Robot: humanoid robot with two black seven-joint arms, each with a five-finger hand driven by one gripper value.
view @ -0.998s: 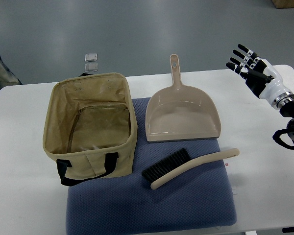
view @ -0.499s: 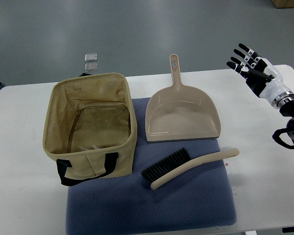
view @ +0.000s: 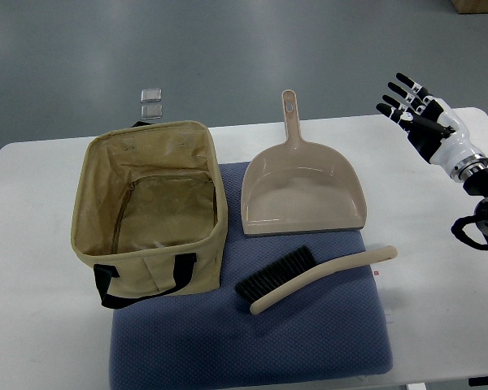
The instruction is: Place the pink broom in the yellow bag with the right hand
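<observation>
Up at the right edge of the frame, the right hand (view: 413, 110) hangs over the far corner of the white table (view: 32, 341), fingers (view: 400, 95) spread wide and holding nothing. Well apart from it, lower and toward the centre, the pink broom (view: 313, 275) lies on the blue mat (view: 309, 341), bristles to the left, handle running right. Just above it sits the dustpan (view: 302, 191). At the left, the yellow bag (view: 150, 213) stands open, partly on the mat.
</observation>
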